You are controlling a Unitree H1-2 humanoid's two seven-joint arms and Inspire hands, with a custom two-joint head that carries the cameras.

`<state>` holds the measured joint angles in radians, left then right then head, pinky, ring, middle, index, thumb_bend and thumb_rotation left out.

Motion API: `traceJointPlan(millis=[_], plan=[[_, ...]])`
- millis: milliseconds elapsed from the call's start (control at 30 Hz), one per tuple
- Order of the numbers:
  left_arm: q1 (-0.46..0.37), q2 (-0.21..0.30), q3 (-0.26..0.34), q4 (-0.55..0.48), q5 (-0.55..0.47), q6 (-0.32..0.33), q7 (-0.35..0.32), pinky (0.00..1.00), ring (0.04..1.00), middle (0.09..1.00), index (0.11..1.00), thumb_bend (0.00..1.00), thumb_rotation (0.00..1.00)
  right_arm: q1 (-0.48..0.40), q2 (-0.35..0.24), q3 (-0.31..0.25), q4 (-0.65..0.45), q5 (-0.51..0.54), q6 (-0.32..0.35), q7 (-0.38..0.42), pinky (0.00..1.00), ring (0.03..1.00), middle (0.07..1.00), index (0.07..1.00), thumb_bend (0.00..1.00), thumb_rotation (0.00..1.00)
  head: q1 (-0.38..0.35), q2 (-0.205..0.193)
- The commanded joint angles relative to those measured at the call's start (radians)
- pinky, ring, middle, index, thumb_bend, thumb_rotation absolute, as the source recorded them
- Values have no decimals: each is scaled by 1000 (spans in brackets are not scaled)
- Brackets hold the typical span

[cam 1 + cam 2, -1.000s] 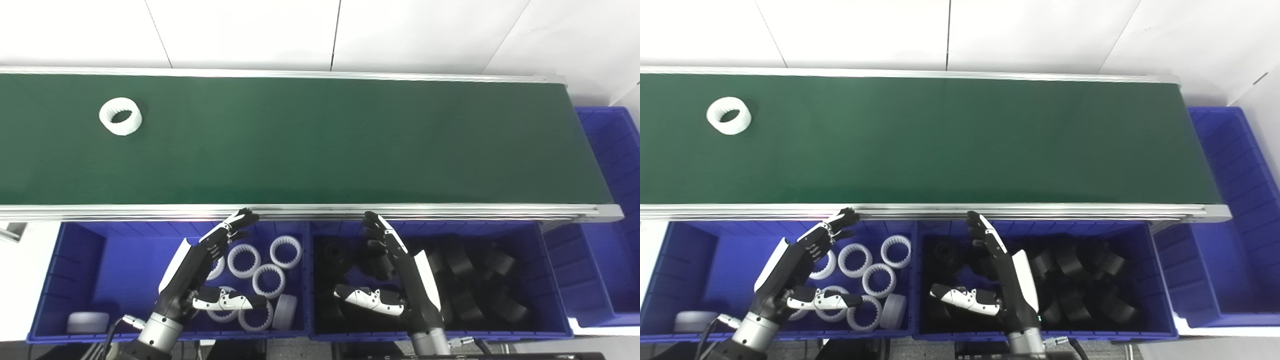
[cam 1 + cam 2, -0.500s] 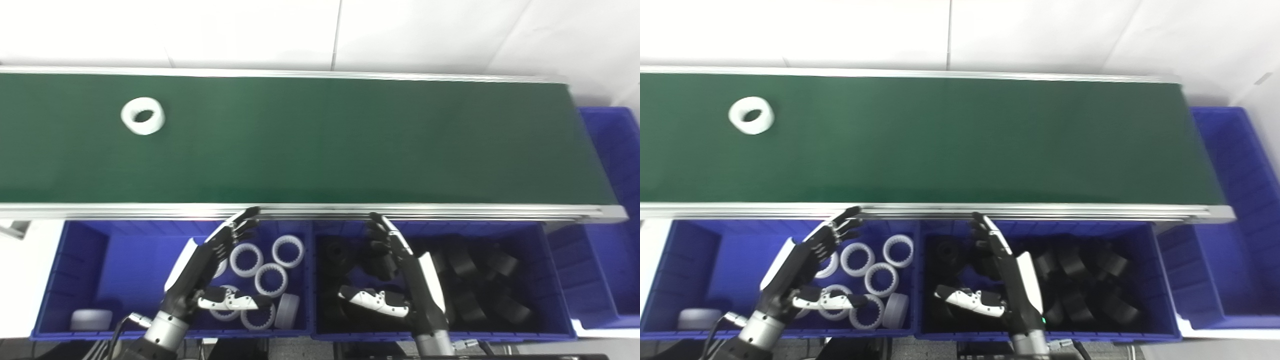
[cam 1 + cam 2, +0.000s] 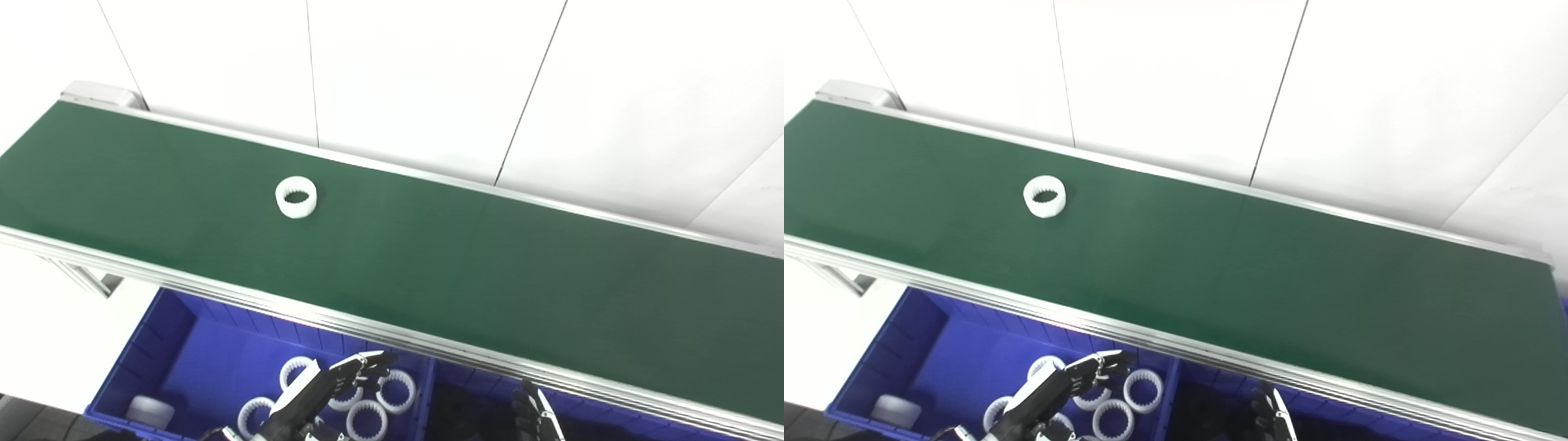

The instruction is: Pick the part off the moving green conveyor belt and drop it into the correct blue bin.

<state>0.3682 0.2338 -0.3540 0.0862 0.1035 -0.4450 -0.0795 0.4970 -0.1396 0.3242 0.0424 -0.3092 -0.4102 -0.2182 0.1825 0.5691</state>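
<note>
Green belt — view tilted, white ring seemingly advanced.

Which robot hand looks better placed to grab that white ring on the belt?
Probably the left robot hand: the white toothed plastic ring rides the green conveyor belt nearer its side, above the bin of white rings.

On my feed the belt was dark green, framed by silver rails. The ring on it was white, with a toothed pattern inside. Below the belt, the bin was bright blue and held more white toothed rings. The left hand over the bin was black with a white back; the right hand looked black. Behind the belt, the wall was white with thin dark seams.
</note>
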Motion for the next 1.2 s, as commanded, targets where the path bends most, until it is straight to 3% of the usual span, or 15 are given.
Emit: traceJointPlan(millis=[0, 133, 367, 467, 567, 633, 867, 1167], plan=[[-8, 9, -17, -25, -1, -25, 59, 702, 802, 844, 816, 847, 97, -2, -4, 8, -5, 4, -59, -21, 795, 843, 864, 924, 862, 337, -2, -9], [-11, 19, -25, -54, -1, -25, 143, 667, 763, 815, 798, 875, 61, -10, -1, 11, 9, 1, -59, -33, 781, 836, 852, 916, 869, 336, -7, -21], [-64, 58, 65, -220, -21, -25, 133, 673, 781, 845, 820, 797, 8, -30, -6, 26, 27, 7, -60, -49, 756, 830, 852, 913, 880, 326, -28, -27], [-119, 63, 110, -250, -7, -25, 121, 688, 799, 866, 830, 772, 94, -39, -13, 38, 31, 8, -60, -63, 745, 821, 849, 912, 880, 324, -44, -28], [-209, 57, 153, -274, 33, 12, 93, 712, 836, 896, 866, 716, 257, -45, -22, 54, 31, 17, -60, -90, 683, 793, 833, 893, 900, 325, -72, -25], [-262, 51, 171, -284, 52, 45, 75, 727, 849, 903, 875, 696, 275, -53, -33, 72, 31, 23, -60, -112, 679, 789, 830, 886, 903, 324, -80, -23], [-446, 22, 208, -254, 159, 207, 39, 802, 882, 919, 899, 655, 288, -76, -65, 129, 32, 26, -60, -189, 724, 758, 797, 862, 917, 363, -103, -16], [-637, 19, 201, -82, 381, 300, 64, 808, 880, 906, 880, 732, 330, -99, -95, 196, 25, 33, -60, -267, 732, 751, 782, 842, 947, 378, -112, -16]])
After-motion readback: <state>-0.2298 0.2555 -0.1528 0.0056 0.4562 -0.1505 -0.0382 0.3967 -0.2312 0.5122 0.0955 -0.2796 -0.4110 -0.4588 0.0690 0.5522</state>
